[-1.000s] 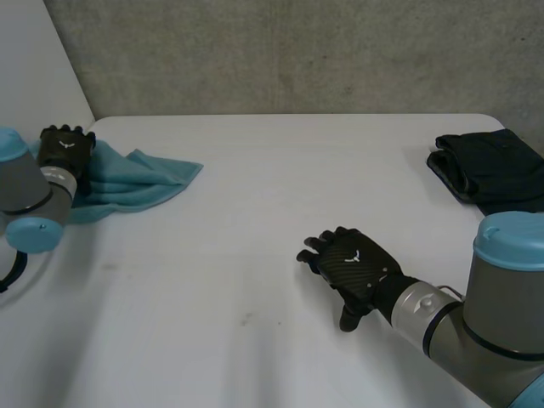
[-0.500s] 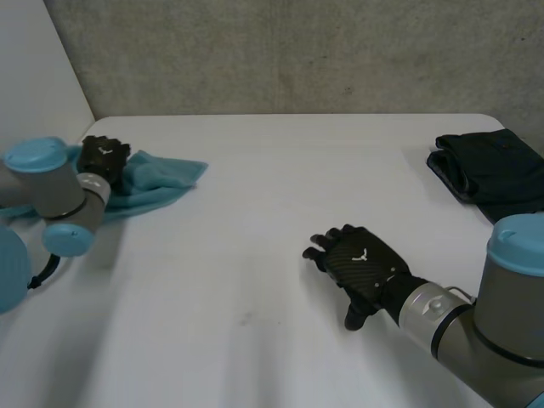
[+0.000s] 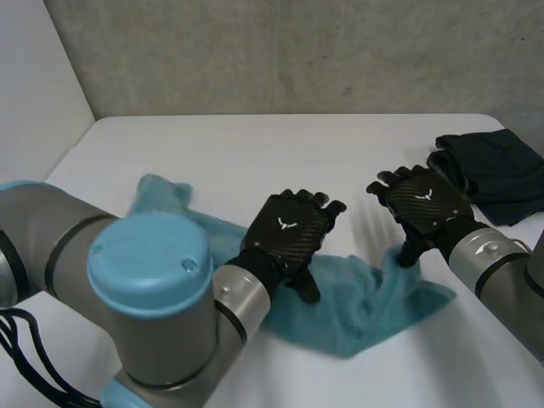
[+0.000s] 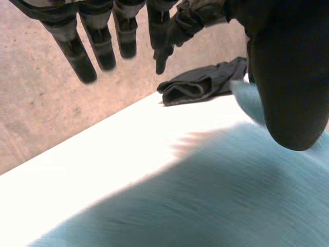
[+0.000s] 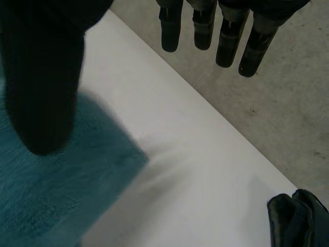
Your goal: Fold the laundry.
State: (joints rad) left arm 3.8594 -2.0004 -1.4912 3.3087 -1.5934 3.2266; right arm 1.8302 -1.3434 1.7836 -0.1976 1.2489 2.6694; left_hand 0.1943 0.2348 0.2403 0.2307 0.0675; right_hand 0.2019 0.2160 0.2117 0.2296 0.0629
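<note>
Head view: a teal towel (image 3: 365, 297) lies rumpled across the middle of the white table (image 3: 255, 144), running from about 9 o'clock to 4 o'clock. The left hand (image 3: 289, 231) is over the towel's centre with its fingers spread and its thumb tip down on the cloth. The right hand (image 3: 422, 200) is at the towel's 3 o'clock edge, fingers likewise spread, thumb touching a raised ridge of cloth. A folded dark garment (image 3: 493, 166) sits apart at the table's 2 o'clock corner.

Left wrist view: the left hand (image 4: 288, 72) has straight, parted fingers (image 4: 77, 56). The towel (image 4: 205, 195) lies under its palm and thumb, and the dark garment (image 4: 198, 85) is beyond the fingertips.

Right wrist view: the right hand (image 5: 43, 77) holds its fingers (image 5: 229, 46) straight and apart. Its thumb is over the towel (image 5: 51, 195), with bare table (image 5: 195, 170) beside it and the dark garment (image 5: 298, 221) at the table's edge.
</note>
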